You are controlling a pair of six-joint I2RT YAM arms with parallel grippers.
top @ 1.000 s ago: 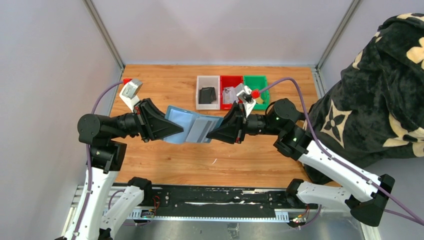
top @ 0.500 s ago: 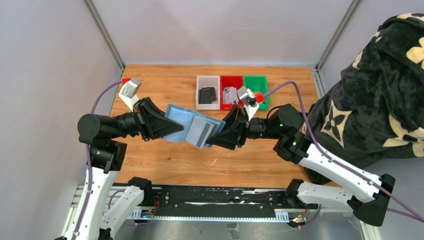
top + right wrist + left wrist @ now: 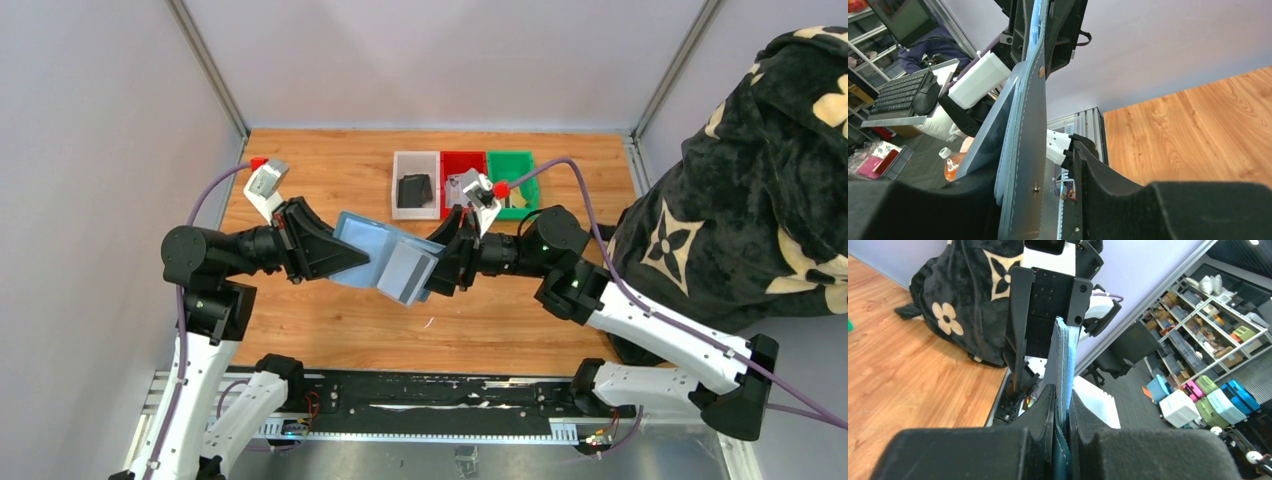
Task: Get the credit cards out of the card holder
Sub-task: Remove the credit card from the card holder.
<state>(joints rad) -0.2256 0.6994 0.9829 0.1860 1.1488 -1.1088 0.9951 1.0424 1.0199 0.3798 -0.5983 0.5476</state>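
Card holder point(image 3: 362, 243) over wooden table point(image 3: 330, 170)

Both arms are raised and bent, forearms roughly level, grippers facing each other at frame centre. Left arm point(image 3: 215, 255) extends in from the left side. Left gripper point(image 3: 358, 262) is clamped tight on the card holder point(image 3: 360, 238). Right arm point(image 3: 640, 320) rises from the lower right, elbow folded. Right gripper point(image 3: 432, 272) has its jaws parted with the holder's other end between them. The right wrist view shows a gap beside one finger.
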